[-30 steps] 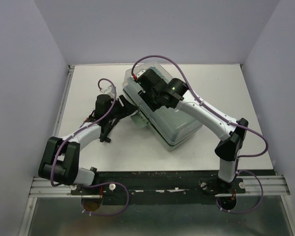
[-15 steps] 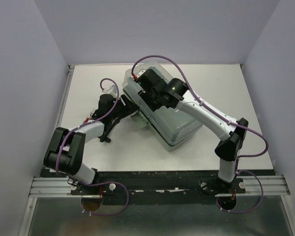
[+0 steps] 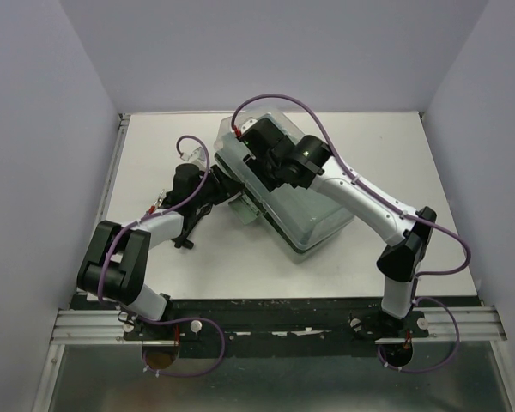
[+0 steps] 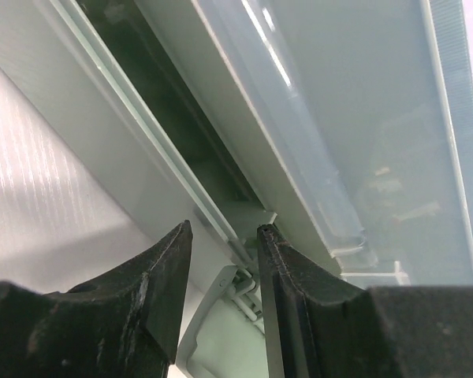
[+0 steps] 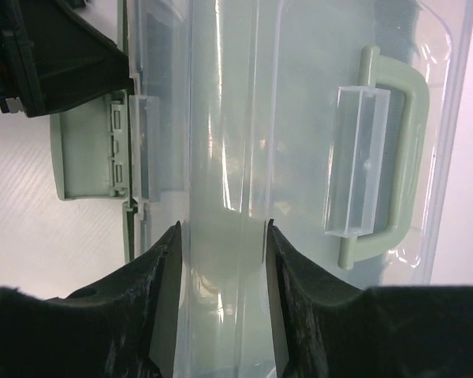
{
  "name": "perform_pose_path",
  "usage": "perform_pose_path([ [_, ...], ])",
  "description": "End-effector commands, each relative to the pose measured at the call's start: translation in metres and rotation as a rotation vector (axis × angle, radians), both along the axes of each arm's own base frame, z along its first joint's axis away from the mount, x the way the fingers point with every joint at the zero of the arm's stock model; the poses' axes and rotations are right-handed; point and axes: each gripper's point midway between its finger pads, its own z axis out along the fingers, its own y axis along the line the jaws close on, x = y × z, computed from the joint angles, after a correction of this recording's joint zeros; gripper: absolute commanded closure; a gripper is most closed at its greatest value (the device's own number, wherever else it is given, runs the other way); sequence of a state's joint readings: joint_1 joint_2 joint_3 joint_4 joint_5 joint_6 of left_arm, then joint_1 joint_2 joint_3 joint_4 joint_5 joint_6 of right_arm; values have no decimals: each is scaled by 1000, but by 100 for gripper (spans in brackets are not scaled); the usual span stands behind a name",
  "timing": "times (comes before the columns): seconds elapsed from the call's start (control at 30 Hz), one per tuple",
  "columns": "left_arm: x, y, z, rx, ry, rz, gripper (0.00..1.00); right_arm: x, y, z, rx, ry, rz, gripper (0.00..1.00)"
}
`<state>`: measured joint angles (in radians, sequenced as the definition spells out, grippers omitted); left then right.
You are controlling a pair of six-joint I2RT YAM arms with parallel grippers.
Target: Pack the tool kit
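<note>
The tool kit (image 3: pixel 305 202) sits in the middle of the table (image 3: pixel 154 137), lid (image 5: pixel 299 79) down. The left fingers (image 4: pixel 154 291) have moved in and narrowed around its latch (image 4: pixel 213 335); whether they pinch it, I cannot tell. The right fingers (image 5: pixel 158 299) grip the lid. Snapping it shut seems next.

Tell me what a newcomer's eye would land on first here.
The sage-green tool kit with its translucent lid sits mid-table, at an angle. The right gripper holds the lid beside the handle, while the left gripper noses at the box's side by a flipped-out latch.
</note>
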<state>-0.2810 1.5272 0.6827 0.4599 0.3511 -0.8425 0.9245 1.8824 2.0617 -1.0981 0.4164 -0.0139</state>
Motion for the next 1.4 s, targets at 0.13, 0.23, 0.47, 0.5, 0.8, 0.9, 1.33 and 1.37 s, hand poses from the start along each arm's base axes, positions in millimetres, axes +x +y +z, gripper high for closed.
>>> perform_pose_path([
  [0.13, -2, 17, -41, 100, 89, 53, 54, 34, -64, 67, -25, -217, -144, 99],
  [0.23, -2, 18, -42, 107, 86, 55, 54, 39, -77, 78, -19, -244, -169, 99],
  [0.47, -1, 17, -43, 115, 88, 50, 55, 58, -110, 90, 15, -273, -230, 99],
  [0.5, 0, 17, -43, 116, 88, 49, 55, 60, -114, 89, 19, -272, -236, 99],
  [0.8, 0, 14, -41, 126, 81, 41, 55, 71, -139, 75, 47, -241, -286, 99],
  [0.9, 0, 15, -41, 131, 80, 41, 55, 57, -134, 81, 117, -223, -266, 96],
  [1.33, 2, 13, -37, 138, 71, 32, 55, -26, -53, 63, -112, -451, -45, 0],
  [1.37, 2, 12, -37, 139, 70, 30, 56, -29, -44, 56, -140, -458, -31, 0],
])
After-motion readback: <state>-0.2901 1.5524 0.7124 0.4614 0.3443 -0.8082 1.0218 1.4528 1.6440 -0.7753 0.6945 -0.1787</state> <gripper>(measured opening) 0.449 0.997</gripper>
